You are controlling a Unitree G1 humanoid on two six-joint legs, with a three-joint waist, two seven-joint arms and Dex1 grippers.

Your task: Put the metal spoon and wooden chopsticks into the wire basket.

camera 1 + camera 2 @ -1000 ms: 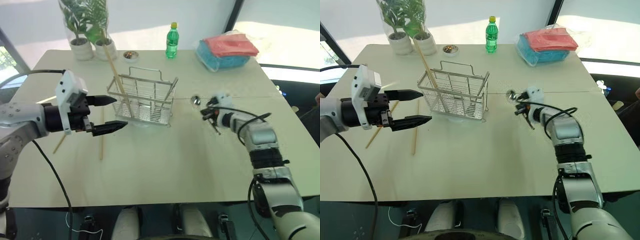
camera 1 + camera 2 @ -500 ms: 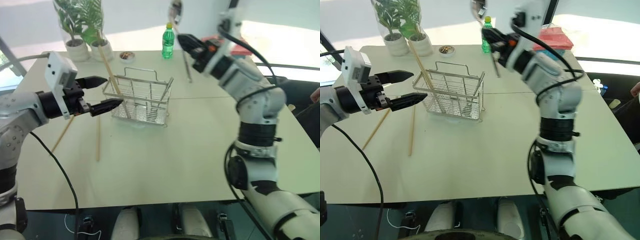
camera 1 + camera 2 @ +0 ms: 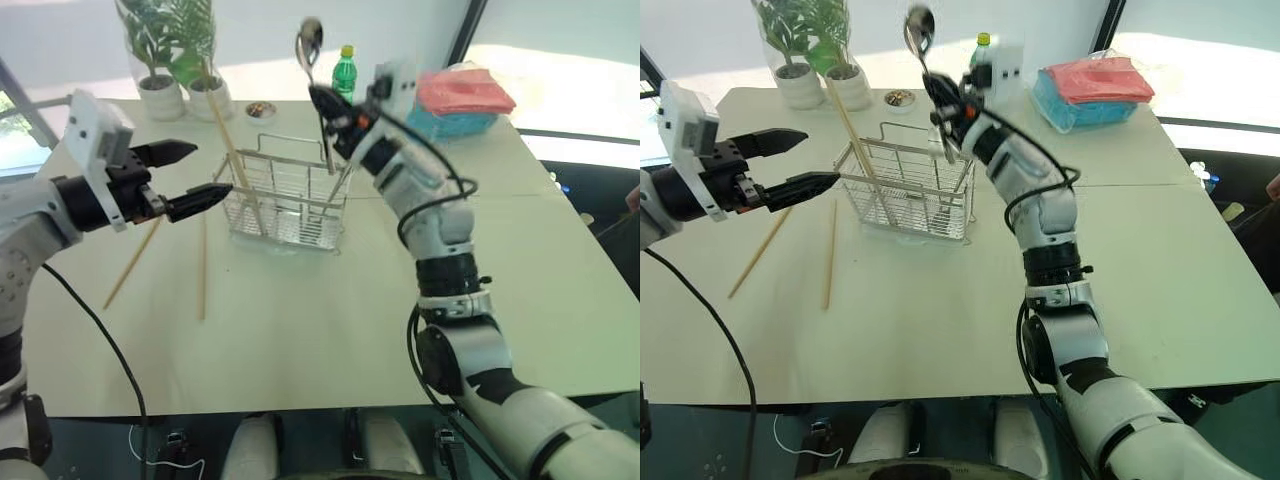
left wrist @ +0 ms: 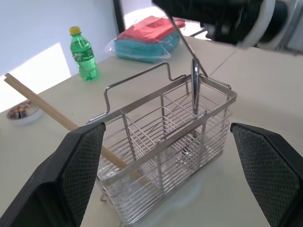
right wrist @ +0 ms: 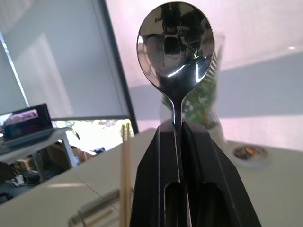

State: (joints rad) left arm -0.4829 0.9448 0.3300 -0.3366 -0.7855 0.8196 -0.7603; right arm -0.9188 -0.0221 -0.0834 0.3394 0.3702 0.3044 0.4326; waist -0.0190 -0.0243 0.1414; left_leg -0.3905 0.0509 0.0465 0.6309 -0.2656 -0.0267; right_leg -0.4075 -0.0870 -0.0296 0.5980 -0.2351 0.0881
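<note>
**Spoon poised over basket**

The right gripper (image 3: 322, 98), clamped on the spoon (image 3: 309, 40) with its bowl up and handle pointing down into the basket (image 3: 285, 196), holds it at the far right corner. One chopstick (image 3: 232, 150) leans inside the basket; two more (image 3: 202, 270) lie on the tabletop (image 3: 330, 330) beside it. The left gripper (image 3: 195, 175) hangs wide and empty near the basket. Next, by the look of it: lower and release the spoon, then fetch the loose sticks.
</note>
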